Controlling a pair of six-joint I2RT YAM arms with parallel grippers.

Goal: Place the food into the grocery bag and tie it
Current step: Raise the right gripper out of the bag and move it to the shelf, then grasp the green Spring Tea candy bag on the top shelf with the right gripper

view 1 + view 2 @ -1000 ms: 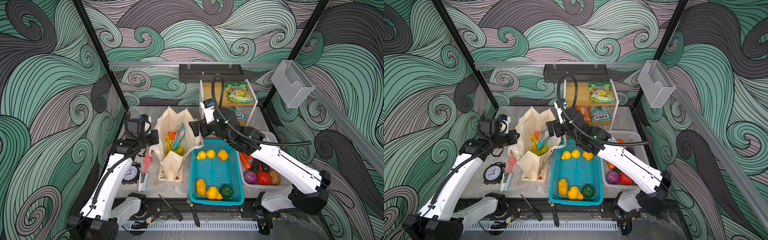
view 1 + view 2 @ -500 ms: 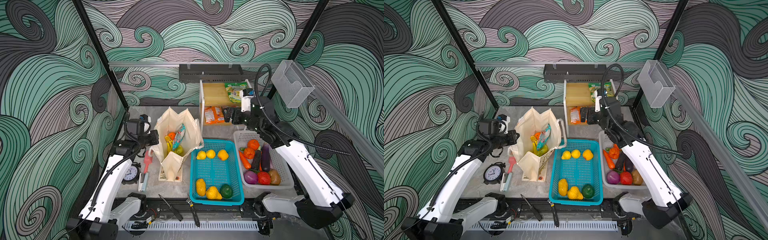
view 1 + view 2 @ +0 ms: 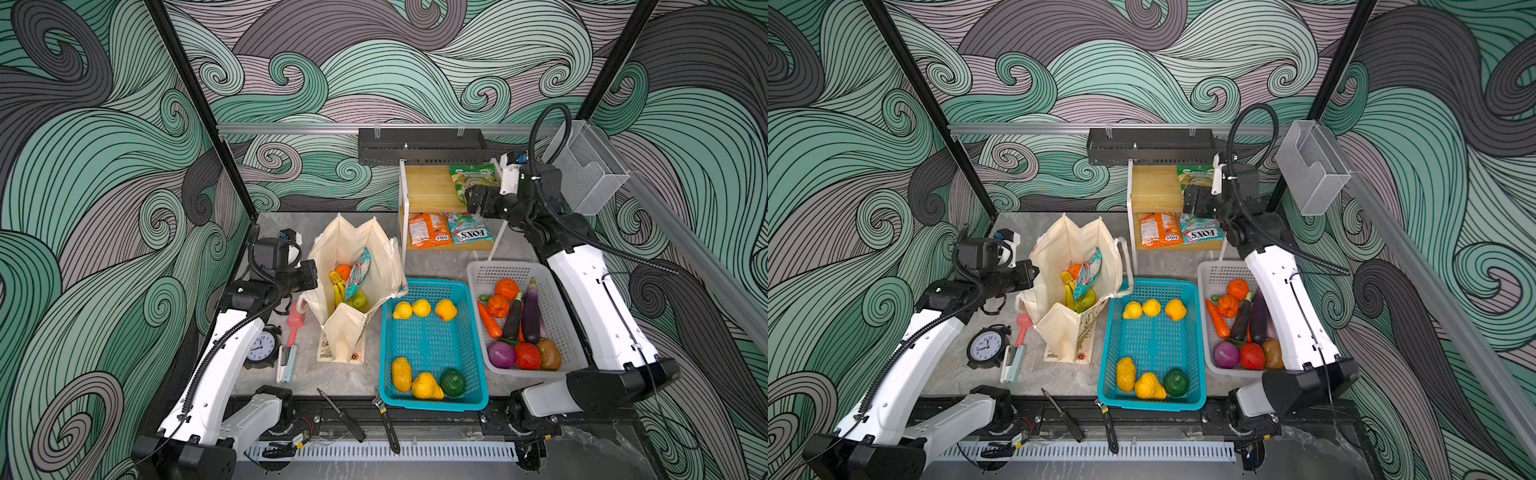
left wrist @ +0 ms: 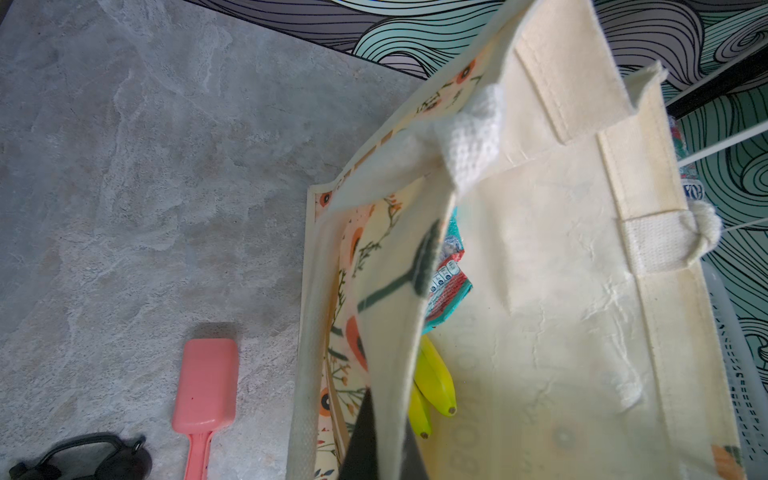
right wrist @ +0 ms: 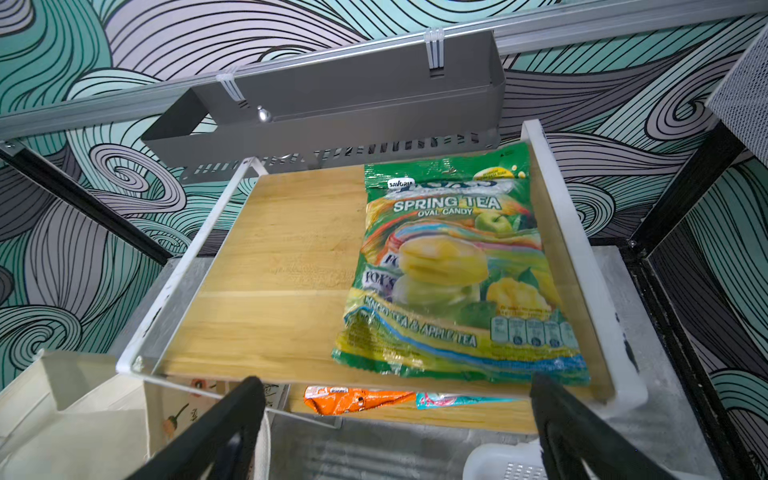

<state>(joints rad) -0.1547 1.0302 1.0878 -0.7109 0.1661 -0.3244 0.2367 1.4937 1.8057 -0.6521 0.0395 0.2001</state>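
In both top views the grocery bag (image 3: 384, 266) is gaping with a banana bunch (image 3: 337, 289), an orange (image 3: 343, 270) and a teal-red packet (image 3: 358, 272) sitting inside, and the left gripper (image 3: 311, 277) is clamping the bag's left rim. Left wrist view is showing canvas pinched between those jaws. In the right wrist view the right gripper (image 5: 397, 380), jaws spread wide and empty, is hovering before the green-yellow packet (image 5: 453, 270) lying flat on the wooden shelf (image 5: 270, 270), well behind the bag. It's looking light, crinkly, slippery; I'd be pinching its front seam.
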